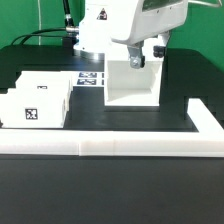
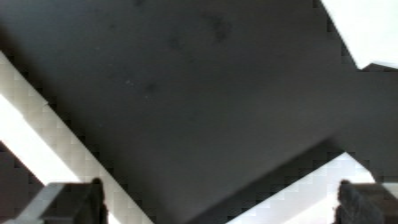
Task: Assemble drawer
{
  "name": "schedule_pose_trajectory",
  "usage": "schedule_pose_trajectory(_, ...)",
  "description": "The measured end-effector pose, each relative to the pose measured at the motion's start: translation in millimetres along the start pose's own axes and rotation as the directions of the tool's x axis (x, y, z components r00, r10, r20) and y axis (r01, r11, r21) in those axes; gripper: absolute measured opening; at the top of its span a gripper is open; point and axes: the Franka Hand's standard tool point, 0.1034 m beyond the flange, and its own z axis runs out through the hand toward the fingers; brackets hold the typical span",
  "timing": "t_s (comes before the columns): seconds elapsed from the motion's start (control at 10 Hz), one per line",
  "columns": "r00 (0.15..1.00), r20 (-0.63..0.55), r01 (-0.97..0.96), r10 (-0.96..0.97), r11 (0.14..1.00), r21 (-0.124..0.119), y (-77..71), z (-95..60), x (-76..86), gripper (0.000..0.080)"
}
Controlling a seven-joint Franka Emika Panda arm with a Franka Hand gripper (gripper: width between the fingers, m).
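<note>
The big white drawer casing (image 1: 132, 88) stands on the black table right of centre, its open side towards the camera. Two small white open-top boxes (image 1: 35, 102) sit together at the exterior view's left, one showing a black-and-white tag. My gripper (image 1: 137, 60) hangs just above the casing's top edge. In the wrist view the gripper (image 2: 214, 205) is open, its dark fingertips (image 2: 63, 205) far apart with nothing between them. White edges (image 2: 27, 125) run slantwise across a dark surface below.
The marker board (image 1: 89, 78) lies flat behind, between the boxes and the casing. A long low white rail (image 1: 110, 146) runs along the front and turns back at the exterior view's right (image 1: 205, 120). Cables lie at the back left.
</note>
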Motion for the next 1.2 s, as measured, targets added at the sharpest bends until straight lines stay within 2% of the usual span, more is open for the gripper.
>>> schedule_pose_trajectory(0.1, 0.997, -0.008, -0.074, 0.074, 0.997, -0.003, -7.4, -4.4, -6.2, 0.065)
schedule_pose_trajectory(0.2, 0.979, -0.02, -0.203, 0.202, 0.979, -0.015, -25.1, -10.3, -14.8, 0.065)
schedule_pose_trajectory(0.3, 0.953, -0.016, -0.303, 0.303, 0.953, -0.014, -44.8, -11.1, -18.9, 0.065)
schedule_pose_trajectory(0.4, 0.947, -0.011, -0.322, 0.322, 0.947, -0.012, -52.6, -9.9, -18.8, 0.065)
schedule_pose_trajectory(0.7, 0.947, -0.013, -0.322, 0.322, 0.947, -0.011, -51.9, -9.4, -18.4, 0.065)
schedule_pose_trajectory(0.9, 0.907, -0.011, -0.42, 0.42, 0.907, -0.006, -53.0, -9.2, -24.4, 0.065)
schedule_pose_trajectory(1.0, 0.852, -0.009, -0.524, 0.524, 0.852, -0.01, -64.3, -10.4, -28.3, 0.065)
schedule_pose_trajectory(1.1, 0.812, 0.0, -0.583, 0.583, 0.812, -0.015, -81.6, -12.6, -30.6, 0.065)
schedule_pose_trajectory(1.2, 0.794, 0.013, -0.607, 0.607, 0.794, -0.018, -91.0, -15.2, -31.4, 0.065)
